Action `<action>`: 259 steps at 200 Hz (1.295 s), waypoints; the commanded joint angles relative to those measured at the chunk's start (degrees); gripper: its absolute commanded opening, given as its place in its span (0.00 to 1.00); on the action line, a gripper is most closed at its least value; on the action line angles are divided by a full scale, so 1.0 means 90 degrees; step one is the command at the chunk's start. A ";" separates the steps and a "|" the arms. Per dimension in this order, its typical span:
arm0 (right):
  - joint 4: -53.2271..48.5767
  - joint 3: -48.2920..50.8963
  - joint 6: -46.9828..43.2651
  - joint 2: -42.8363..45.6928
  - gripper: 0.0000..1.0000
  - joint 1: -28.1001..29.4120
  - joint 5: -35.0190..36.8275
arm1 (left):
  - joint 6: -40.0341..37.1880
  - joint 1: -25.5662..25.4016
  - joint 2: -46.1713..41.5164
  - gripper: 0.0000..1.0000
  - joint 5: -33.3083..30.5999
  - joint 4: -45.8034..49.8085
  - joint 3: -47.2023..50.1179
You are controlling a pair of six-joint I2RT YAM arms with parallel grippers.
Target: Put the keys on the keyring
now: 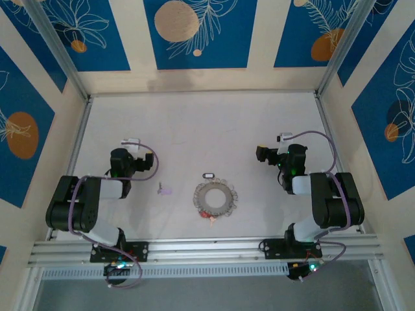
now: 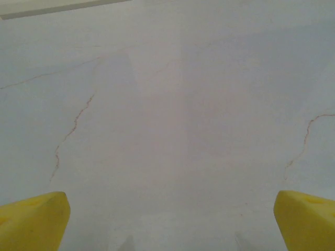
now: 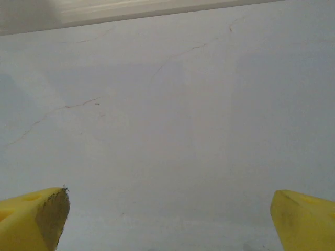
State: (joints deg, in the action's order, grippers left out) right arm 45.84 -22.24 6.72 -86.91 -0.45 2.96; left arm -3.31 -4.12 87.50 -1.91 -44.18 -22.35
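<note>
The grey keyring (image 1: 214, 197), fringed with silvery bits and carrying a small red tag, lies flat on the white table near the front middle. A lilac-headed key (image 1: 165, 190) rests to its left. A pale oblong key with a dark outline (image 1: 208, 175) lies just behind the ring. My left gripper (image 1: 124, 157) sits folded back at the left, apart from the lilac key. Its yellow fingertips (image 2: 31, 222) stand wide apart over bare table: open, nothing between them. My right gripper (image 1: 267, 154) is at the right, also open, yellow fingertips (image 3: 34, 217) spread over bare table.
Metal frame rails (image 1: 207, 249) run along the table's front edge and up both sides. Blue patterned walls (image 1: 194, 32) enclose the back and sides. Thin hairline cracks (image 2: 73, 125) mark the white table surface.
</note>
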 commanded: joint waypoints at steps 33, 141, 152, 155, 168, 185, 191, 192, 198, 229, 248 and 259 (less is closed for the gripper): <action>0.0169 -0.0123 -0.0141 -0.0050 0.99 0.0020 0.0004 | 0.0085 0.0096 0.0038 1.00 0.0134 -0.0238 -0.0149; 0.0325 0.0037 0.0122 0.0134 0.99 -0.0164 0.0036 | 0.0085 0.0096 0.0009 1.00 0.0184 -0.0280 -0.0123; 0.0156 0.0088 0.0217 0.0470 0.99 -0.0251 -0.0014 | -0.0018 0.0094 -0.0215 1.00 0.0380 0.0208 -0.0343; 0.0045 0.0088 0.0219 0.0584 0.99 -0.0245 0.0012 | -0.0025 0.0095 -0.0314 1.00 0.0429 0.0501 -0.0462; -0.0406 0.0088 0.0240 0.1168 0.99 -0.0243 0.0106 | 0.0056 0.0089 -0.0780 1.00 0.0394 0.1942 -0.1060; -0.1169 0.0024 0.0467 0.2124 0.99 -0.0222 0.0303 | 0.0241 0.0087 -0.1477 1.00 0.0703 0.3079 -0.1577; -0.1433 0.0002 0.0693 0.2479 0.99 -0.0226 0.0439 | 0.0340 0.0092 -0.1745 1.00 0.0872 0.3320 -0.1722; -0.1476 0.0006 0.0730 0.2538 0.99 -0.0225 0.0460 | 0.0354 0.0089 -0.1789 1.00 0.0894 0.3348 -0.1743; -0.1727 -0.0004 0.1088 0.2859 0.99 -0.0238 0.0640 | 0.0469 0.0087 -0.2013 1.00 0.1051 0.3607 -0.1913; -0.3655 -0.0439 0.2643 0.4377 0.99 -0.0541 0.0116 | 0.1039 0.0087 -0.2718 1.00 0.1462 0.5736 -0.3322; -0.5105 -0.1078 0.2941 0.4616 0.99 -0.0526 -0.0209 | 0.1165 0.0087 -0.2751 1.00 0.1525 0.6959 -0.4121; -0.5701 -0.1355 0.2906 0.4493 0.99 -0.0397 -0.0396 | 0.1148 0.0087 -0.2733 1.00 0.1502 0.7368 -0.4314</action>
State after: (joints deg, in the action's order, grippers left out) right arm 13.30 -28.95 26.98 -46.09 -5.26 4.45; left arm 4.34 -4.08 62.70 9.02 3.57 -56.66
